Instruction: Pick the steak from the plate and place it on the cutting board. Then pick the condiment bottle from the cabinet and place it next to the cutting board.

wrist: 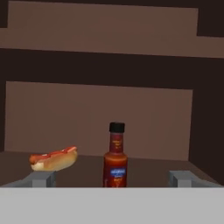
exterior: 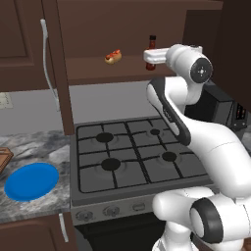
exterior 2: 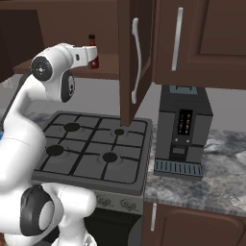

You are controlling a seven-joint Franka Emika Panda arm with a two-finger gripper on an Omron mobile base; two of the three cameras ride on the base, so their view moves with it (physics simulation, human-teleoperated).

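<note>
Slim dark red condiment bottle point(wrist: 115, 156), black cap: upright on dark brown cabinet point(exterior: 122, 34) shelf, long axis vertical, cap up.
My two-finger gripper point(wrist: 113, 178): spread wide, bottle ahead of fingertips, in line with the gap, untouched; hot dog point(wrist: 53, 159) beside.

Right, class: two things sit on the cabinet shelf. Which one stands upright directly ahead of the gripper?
The condiment bottle: slim, dark red, black-capped, standing upright and ahead of the open fingertips, centred on the gap. The hot dog lies flat, off towards one fingertip.

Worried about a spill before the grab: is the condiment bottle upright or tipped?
Upright. The condiment bottle stands on the cabinet shelf, black cap uppermost, beside the hot dog.
</note>
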